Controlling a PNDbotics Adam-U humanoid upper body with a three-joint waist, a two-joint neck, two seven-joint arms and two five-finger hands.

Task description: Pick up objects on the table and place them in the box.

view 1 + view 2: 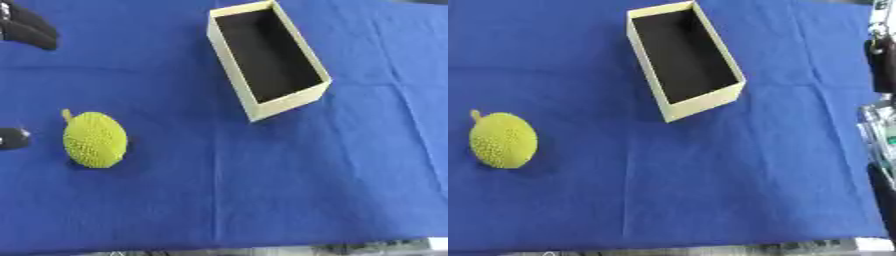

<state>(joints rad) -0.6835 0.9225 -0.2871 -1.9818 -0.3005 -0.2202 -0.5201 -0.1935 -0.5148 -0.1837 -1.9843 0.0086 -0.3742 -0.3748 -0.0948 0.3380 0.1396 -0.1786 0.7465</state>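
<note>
A yellow-green spiky fruit with a short stem [94, 139] lies on the blue cloth at the left. The cream box with a dark inside [234, 62] stands open-topped at the upper middle, turned at an angle, and nothing shows inside it. Only parts of my left hand [31, 27] show at the left edge. Its black fingers reach in at the upper left corner, and a dark tip [10, 138] sits just left of the fruit without touching it. My right hand [881, 65] shows only as dark and silver parts along the right edge, far from the fruit.
The blue cloth [262, 190] covers the whole table. Its front edge runs along the bottom of the view. A wide bare stretch of cloth lies between the fruit and the box.
</note>
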